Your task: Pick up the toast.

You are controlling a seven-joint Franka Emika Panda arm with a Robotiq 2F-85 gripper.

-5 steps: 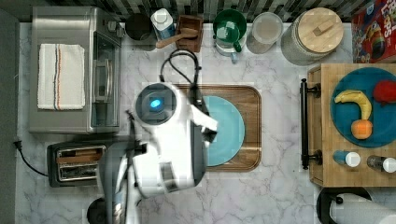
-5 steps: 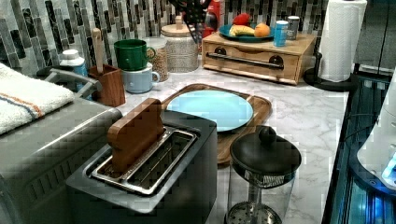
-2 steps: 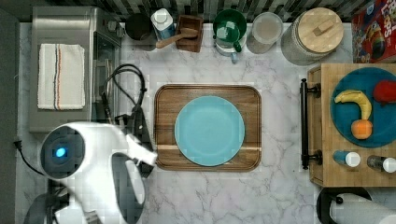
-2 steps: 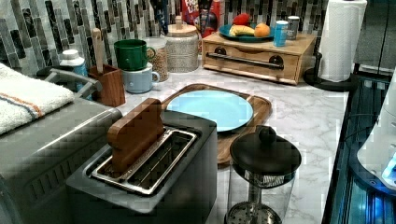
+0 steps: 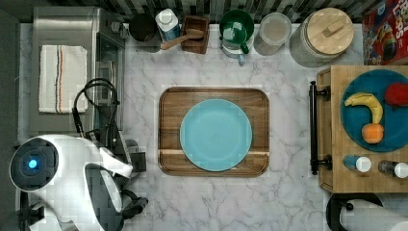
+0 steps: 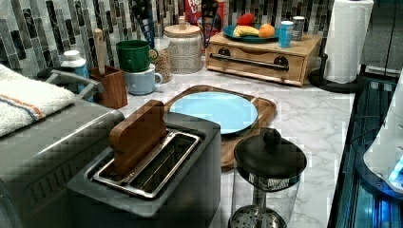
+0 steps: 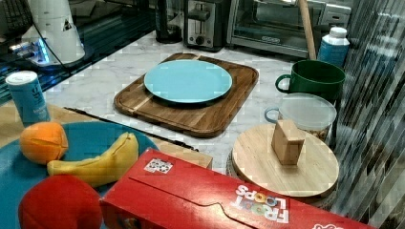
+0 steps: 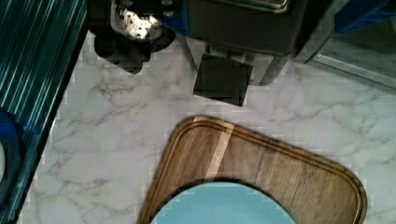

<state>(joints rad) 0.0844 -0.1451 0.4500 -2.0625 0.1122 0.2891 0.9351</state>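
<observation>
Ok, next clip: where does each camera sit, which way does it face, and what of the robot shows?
Top view: overhead, looking straight down on the counter; the white arm fills its lower left corner.
Left view: low beside the toaster, with the toast upright in a slot, facing the fruit tray; arm base at its right edge.
Right view: behind the cereal box, facing the toaster; arm base at its upper left.
Wrist view: looks down on the wooden board.
All four share the blue plate.
</observation>
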